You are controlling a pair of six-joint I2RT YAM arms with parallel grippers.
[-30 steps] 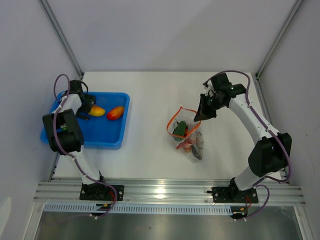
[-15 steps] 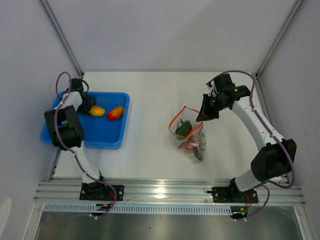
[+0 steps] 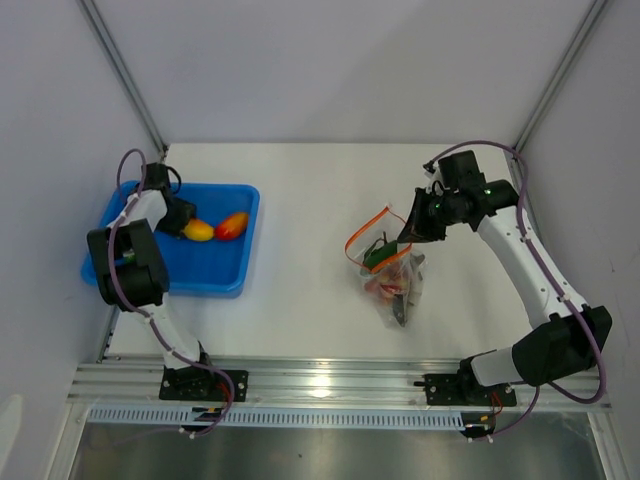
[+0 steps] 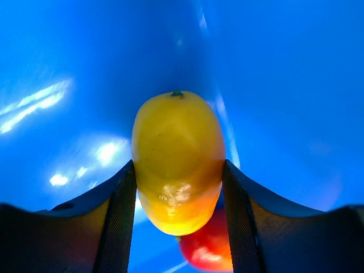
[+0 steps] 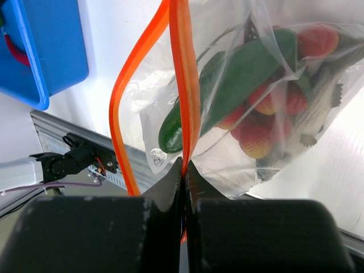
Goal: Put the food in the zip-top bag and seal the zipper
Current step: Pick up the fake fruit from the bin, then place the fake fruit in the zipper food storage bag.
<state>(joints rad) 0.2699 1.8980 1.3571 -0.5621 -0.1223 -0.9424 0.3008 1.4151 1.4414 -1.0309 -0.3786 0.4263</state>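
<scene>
The yellow mango [image 4: 178, 159] lies in the blue tray [image 4: 284, 85], with a red-orange mango [image 4: 207, 247] just to the right of it. My left gripper [image 4: 179, 166] has both pads pressed against the yellow mango's sides. From above, the left gripper [image 3: 186, 224] is low in the tray by the yellow mango [image 3: 200, 231] and the red-orange mango [image 3: 231, 225]. My right gripper [image 5: 184, 165] is shut on the orange zipper [image 5: 183, 74] and holds the zip-top bag [image 5: 273, 142] up. Green peppers [image 5: 239, 74] and small red pieces [image 5: 256, 139] show through it. In the top view the bag [image 3: 392, 282] hangs below the right gripper [image 3: 409, 233], mouth gaping.
The blue tray [image 3: 205, 268] stands at the left of the white table, near the left wall. Grey walls close in the back and both sides. An aluminium rail [image 3: 330, 382] with both arm bases runs along the near edge.
The left jaws have closed in on the yellow mango. The right gripper has carried the bag's zipper edge to the right and higher, and the bag has shifted with it.
</scene>
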